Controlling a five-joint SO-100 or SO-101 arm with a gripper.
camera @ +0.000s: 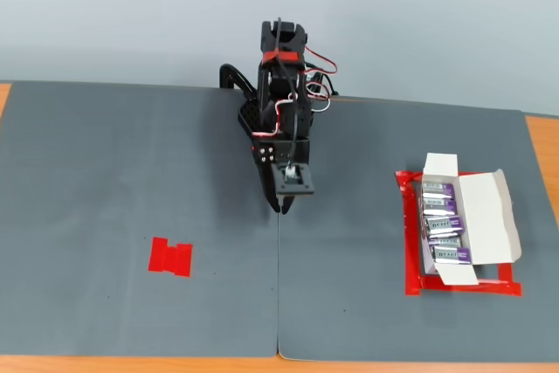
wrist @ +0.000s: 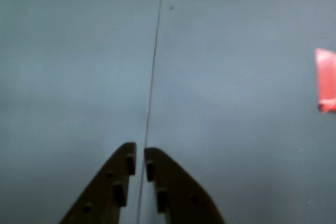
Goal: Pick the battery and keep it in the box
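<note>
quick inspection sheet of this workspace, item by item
surface: two dark grey mats meeting at a seam, on a wood table
job's things: white box open at the right in the fixed view, five batteries in a row inside; no loose battery seen
clutter: red tape patch on the left mat; red tape outline around the box
gripper: gripper nearly shut, empty, above the seam
cables: red and white wires on the arm
surroundings: plain pale wall
</note>
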